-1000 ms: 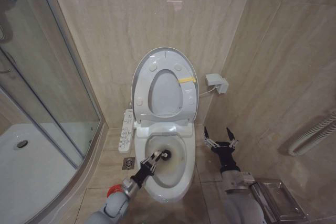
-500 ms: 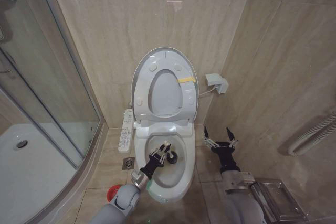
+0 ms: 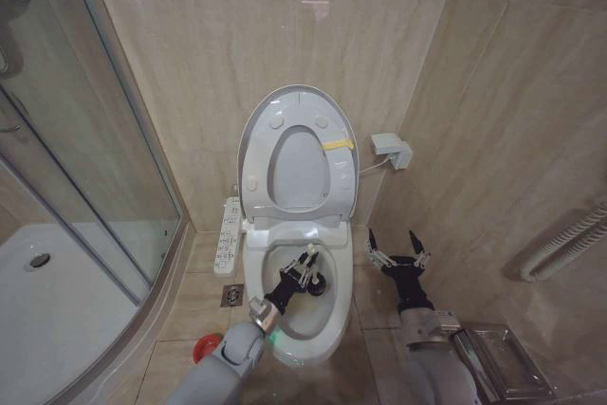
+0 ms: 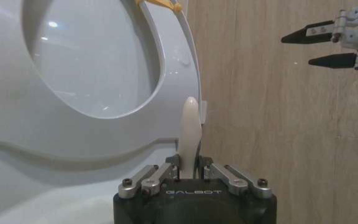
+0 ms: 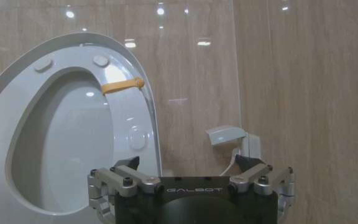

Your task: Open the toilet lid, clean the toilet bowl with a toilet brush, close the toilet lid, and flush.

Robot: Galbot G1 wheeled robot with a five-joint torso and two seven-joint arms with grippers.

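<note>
The toilet lid stands raised against the wall, with the ring seat and its yellow tag raised in front of it. Below lies the stained toilet bowl. My left gripper reaches over the bowl, shut on the toilet brush's thin white handle. The dark bristle head sits low inside the bowl. The brush's red holder rests on the floor left of the pedestal. To the right of the bowl my right gripper hangs open and holds nothing.
A white side control panel is fixed at the bowl's left, with a floor drain below it. A glass shower enclosure fills the left. A wall box, a corrugated hose and a metal tray sit to the right.
My left gripper has moved up and rightward over the bowl, carrying the brush head from the bowl's middle a little toward its right side. The right arm has stayed still.
</note>
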